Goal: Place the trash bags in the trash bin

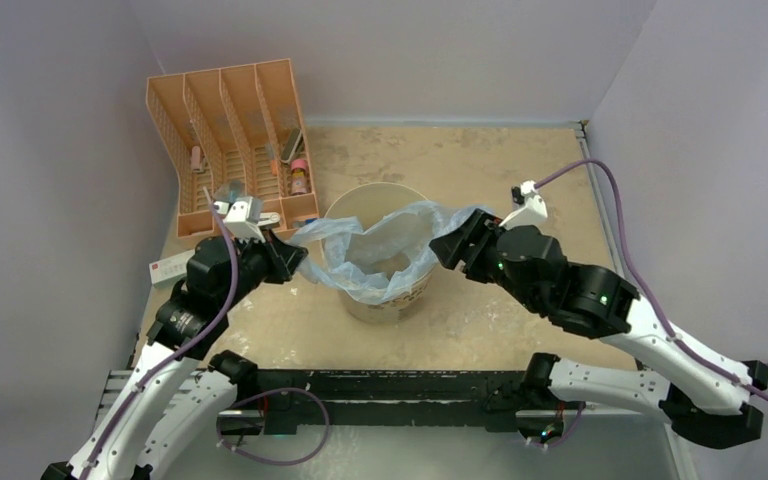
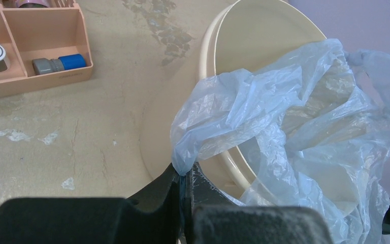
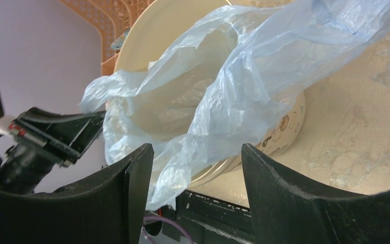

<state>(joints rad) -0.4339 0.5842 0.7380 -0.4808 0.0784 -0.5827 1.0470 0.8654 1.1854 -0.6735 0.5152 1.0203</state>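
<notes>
My left gripper (image 2: 184, 185) is pinched shut on a corner of the bag (image 1: 380, 250), which is draped across the mouth of the bin (image 1: 390, 305) at mid-frame, while my right gripper (image 3: 197, 150) gapes open, so I'd ease the slack downward.

This looks like a robot test cell in a lab, not a home. Plain pale-violet panels (image 1: 50, 150) close a worn beige table (image 1: 520, 170) on three sides. A left arm (image 1: 175, 330) and a right arm (image 1: 600, 300) stand on a black metal rail (image 1: 400, 385), with purple cables (image 1: 615, 200) hanging loose.
</notes>
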